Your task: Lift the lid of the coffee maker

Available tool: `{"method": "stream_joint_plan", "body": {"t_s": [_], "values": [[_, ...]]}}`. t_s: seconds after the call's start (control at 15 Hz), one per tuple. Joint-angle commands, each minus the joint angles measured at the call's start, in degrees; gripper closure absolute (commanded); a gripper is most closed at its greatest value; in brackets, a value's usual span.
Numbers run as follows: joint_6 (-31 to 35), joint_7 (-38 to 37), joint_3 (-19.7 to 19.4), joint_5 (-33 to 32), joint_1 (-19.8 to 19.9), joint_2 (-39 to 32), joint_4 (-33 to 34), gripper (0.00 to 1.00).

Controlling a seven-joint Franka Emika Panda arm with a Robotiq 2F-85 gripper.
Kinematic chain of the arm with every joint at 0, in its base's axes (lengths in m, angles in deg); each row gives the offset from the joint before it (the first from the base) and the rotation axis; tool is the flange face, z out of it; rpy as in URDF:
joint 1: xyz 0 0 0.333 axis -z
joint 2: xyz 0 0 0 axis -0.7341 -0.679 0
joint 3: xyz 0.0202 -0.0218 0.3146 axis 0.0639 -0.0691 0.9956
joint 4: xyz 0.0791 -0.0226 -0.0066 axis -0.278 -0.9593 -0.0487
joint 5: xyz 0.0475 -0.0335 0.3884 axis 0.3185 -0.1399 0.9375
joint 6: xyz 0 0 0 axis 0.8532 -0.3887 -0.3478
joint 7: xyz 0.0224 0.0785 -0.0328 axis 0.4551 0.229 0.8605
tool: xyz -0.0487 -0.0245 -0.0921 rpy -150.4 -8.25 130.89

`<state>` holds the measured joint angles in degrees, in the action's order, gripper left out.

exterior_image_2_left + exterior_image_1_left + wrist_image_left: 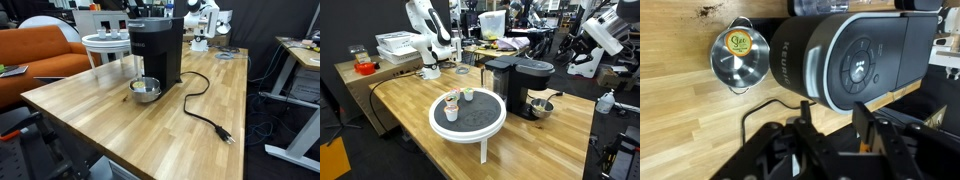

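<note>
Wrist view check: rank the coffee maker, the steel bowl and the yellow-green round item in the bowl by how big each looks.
1. coffee maker: largest by far, though it stands taller, so nearness to the camera enlarges it.
2. steel bowl.
3. yellow-green item: smallest, lying wholly within the bowl.

I read "KEURIG" on the coffee maker (855, 55) head's front edge; round label (739, 42) in steel bowl (740, 68) is only partly legible.

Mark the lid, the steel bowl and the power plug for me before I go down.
lid (890, 55): wrist view, on the flat dark top panel.
steel bowl (738, 70): wrist view, on the bare inner wall.
power plug (223, 134): in an exterior view, on the black plug body.
</note>
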<state>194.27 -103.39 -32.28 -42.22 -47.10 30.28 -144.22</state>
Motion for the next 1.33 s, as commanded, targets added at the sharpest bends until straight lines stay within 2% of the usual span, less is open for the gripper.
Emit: {"method": "stream_joint_plan", "body": {"t_s": [0.0,0.2,0.8,1.27], "values": [[0.8,4.1,1.3,1.7,3.0,-1.6,0.0,0.82],[0.7,6.3,1.6,2.2,4.3,-2.6,0.0,1.00],[0.4,10.1,3.8,5.7,4.4,-4.3,0.0,1.00],[1.2,12.7,6.1,14.1,3.4,-5.2,0.0,1.00]]}}
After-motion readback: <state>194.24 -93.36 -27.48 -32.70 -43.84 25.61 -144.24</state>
